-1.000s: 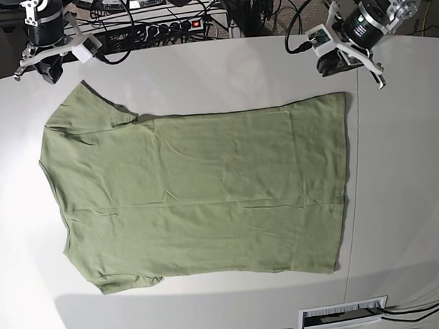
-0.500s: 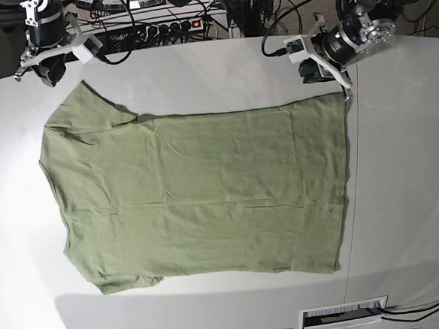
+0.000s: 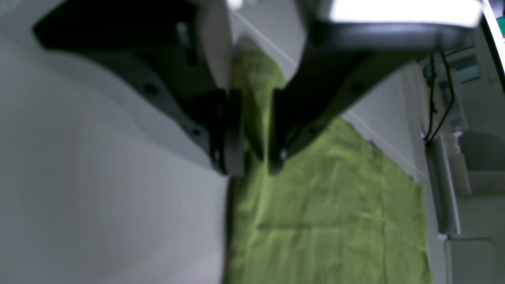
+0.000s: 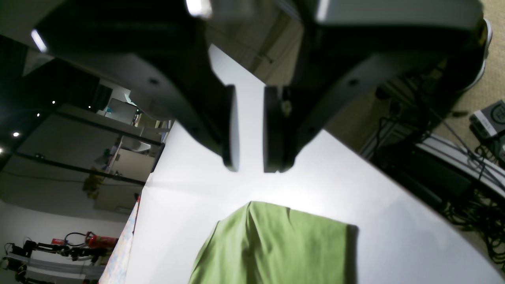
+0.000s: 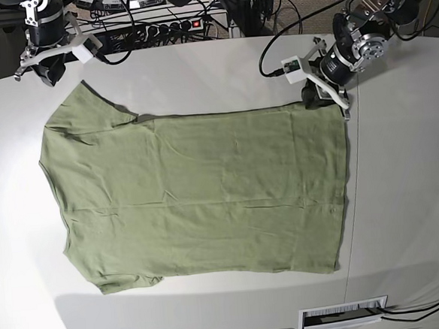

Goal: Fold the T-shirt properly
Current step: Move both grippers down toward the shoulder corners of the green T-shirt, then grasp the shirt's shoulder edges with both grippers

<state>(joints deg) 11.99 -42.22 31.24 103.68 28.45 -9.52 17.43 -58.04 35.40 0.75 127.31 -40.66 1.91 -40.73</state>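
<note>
step: reaching for corners | olive-green thin-fabric T-shirt flat on white table | left gripper jaws apart astride shirt's hem corner | right gripper jaws apart above table just beyond shirt's sleeve | next: close, lift, fold

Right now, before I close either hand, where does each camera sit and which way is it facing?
Base: overhead, looking down on the table, the spread T-shirt and both arms.
Left wrist: behind the left hand, looking past its parted fingers along the T-shirt's side edge.
Right wrist: behind the right hand, looking at bare table with a sleeve below its open fingers.
Shared: all three show the T-shirt; base shows both hands.
</note>
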